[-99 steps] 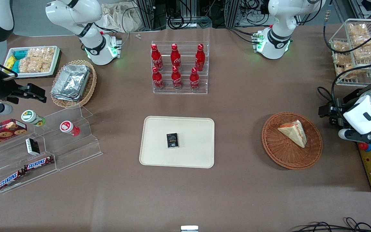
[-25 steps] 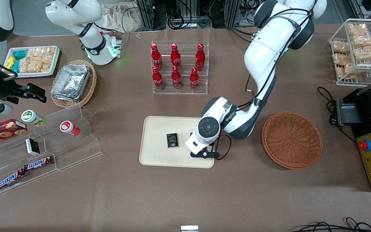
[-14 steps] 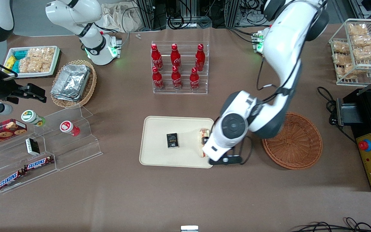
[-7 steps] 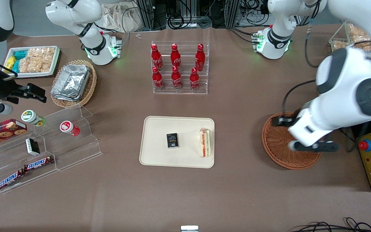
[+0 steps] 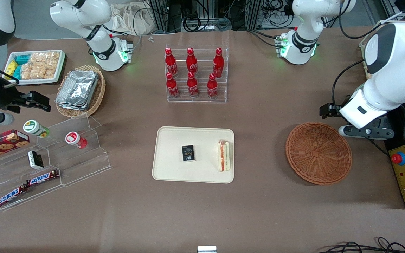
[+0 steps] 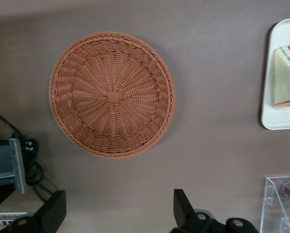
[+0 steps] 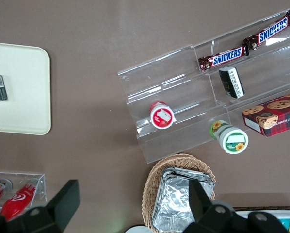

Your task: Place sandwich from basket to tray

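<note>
Resting on the tray, one sandwich stands on edge near the rim closest to the basket, with one small black box beside it. One empty basket sits on the bench toward the working arm's end, well apart from the tray. Six red bottles stand in a clear rack farther from the front camera. Nothing lies between tray and basket. The gripper hangs above the bench near the basket, jaws open, holding nothing.
</note>
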Controlling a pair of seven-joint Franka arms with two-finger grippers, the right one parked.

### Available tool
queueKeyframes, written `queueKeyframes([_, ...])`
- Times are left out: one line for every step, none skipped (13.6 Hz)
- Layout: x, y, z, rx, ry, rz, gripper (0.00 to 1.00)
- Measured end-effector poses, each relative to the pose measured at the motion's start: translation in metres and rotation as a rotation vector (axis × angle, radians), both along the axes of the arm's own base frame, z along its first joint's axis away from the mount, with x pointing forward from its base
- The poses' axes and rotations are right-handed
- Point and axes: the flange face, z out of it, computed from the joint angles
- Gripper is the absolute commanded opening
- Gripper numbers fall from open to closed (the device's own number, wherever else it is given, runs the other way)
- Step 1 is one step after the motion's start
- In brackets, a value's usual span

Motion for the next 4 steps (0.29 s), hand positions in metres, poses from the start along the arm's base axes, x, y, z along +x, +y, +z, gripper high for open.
queueKeyframes([0.002, 0.001, 0.001, 0.003, -0.013, 0.000, 1.00])
queueKeyframes([0.004, 0.002, 0.004, 0.004, -0.023, 0.001, 1.00])
queueKeyframes([0.008, 0.004, 0.008, 0.004, -0.019, 0.003, 1.00])
queueKeyframes([0.011, 0.006, 0.012, 0.006, -0.001, 0.003, 1.00])
